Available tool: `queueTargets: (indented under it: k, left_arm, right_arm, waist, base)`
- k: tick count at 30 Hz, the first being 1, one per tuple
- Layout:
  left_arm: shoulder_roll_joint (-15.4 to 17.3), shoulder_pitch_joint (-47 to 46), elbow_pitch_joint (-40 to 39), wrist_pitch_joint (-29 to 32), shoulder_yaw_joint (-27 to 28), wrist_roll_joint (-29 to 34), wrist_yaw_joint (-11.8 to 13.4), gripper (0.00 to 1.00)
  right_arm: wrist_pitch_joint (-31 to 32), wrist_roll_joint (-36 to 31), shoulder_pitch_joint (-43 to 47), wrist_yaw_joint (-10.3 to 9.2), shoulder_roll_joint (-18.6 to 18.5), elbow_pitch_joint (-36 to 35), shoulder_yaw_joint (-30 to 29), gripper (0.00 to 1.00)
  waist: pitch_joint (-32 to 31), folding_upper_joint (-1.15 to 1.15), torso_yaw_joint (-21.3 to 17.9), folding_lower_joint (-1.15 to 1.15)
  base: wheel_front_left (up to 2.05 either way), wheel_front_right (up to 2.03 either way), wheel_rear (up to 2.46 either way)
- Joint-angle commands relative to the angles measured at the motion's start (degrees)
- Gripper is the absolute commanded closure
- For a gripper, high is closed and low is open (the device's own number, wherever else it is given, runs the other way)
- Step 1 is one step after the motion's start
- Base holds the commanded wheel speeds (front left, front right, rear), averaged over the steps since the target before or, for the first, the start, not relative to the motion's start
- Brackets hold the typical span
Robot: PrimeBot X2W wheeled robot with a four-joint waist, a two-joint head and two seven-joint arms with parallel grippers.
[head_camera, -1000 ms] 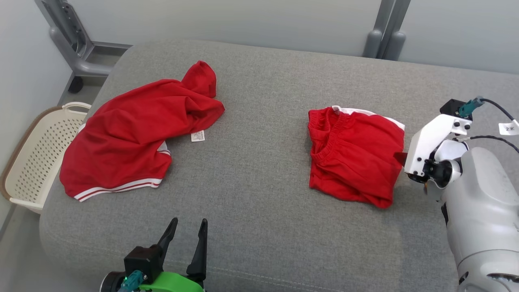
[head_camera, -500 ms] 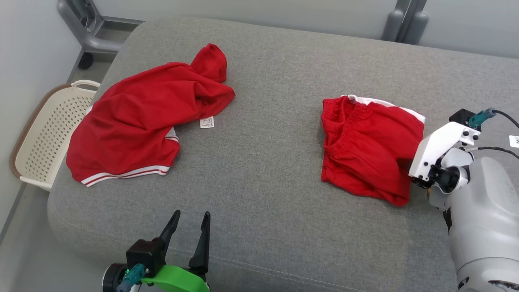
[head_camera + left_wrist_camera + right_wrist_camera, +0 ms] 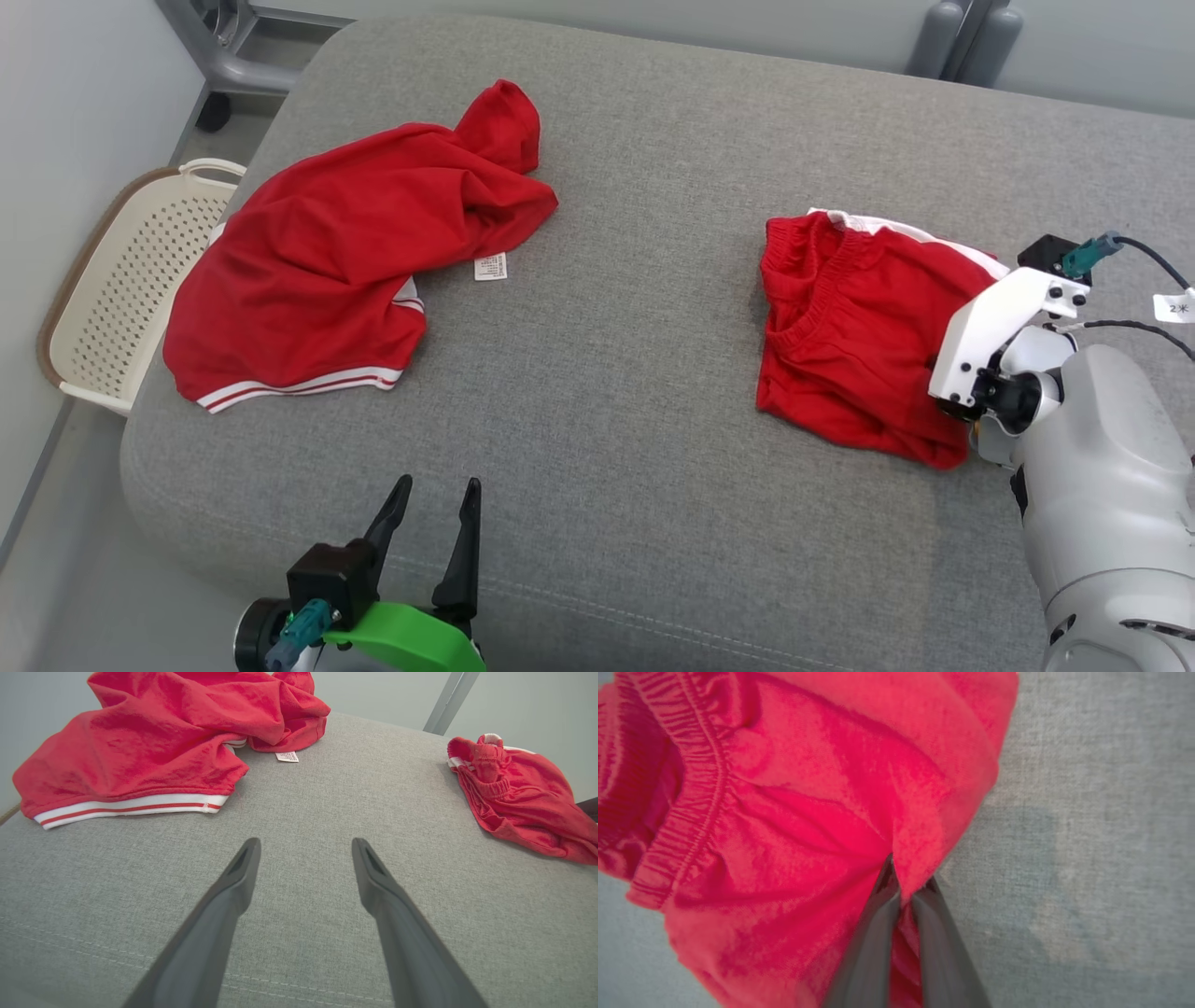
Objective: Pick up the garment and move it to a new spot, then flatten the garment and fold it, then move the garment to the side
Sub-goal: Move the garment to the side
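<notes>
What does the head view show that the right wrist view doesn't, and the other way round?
Head view, of the two: the crumpled red garment at the left, the pale basket beside the cushion, and the open left gripper low at the near edge. Right wrist view, of the two: the right gripper close up, its fingers shut on a fold of the folded red shorts. Both: those shorts, elastic waistband showing, lying on the grey cushion.
</notes>
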Motion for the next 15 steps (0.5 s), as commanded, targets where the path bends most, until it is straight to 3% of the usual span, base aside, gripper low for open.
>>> queueTargets:
  k: [1,10,15]
  left_arm:
    - [-0.01,-0.86,0.07,-0.27,0.23,-0.31,0.16,0.0]
    - [0.04,-0.86,0.06,-0.86,0.57,-0.42,0.63,0.0]
    - [0.27,-1.35,-0.75,-1.21,1.03,-0.2,0.9,0.0]
  right_arm:
    - [-0.12,-0.38,0.7,-0.1,0.02,0.59,0.24,1.0]
    - [2.14,-2.61,1.34,-0.1,-0.37,-2.65,4.17,1.0]
    - [4.22,-2.34,3.19,-0.1,-1.49,-5.43,9.6,1.0]
  waist:
    - [-0.14,0.0,-0.41,0.0]
    - [-1.52,0.0,-5.24,0.0]
    - [-1.61,0.0,-8.72,0.0]
  base:
    - [0.0,0.0,0.0]
    - [0.0,0.0,0.0]
    - [0.0,0.0,0.0]
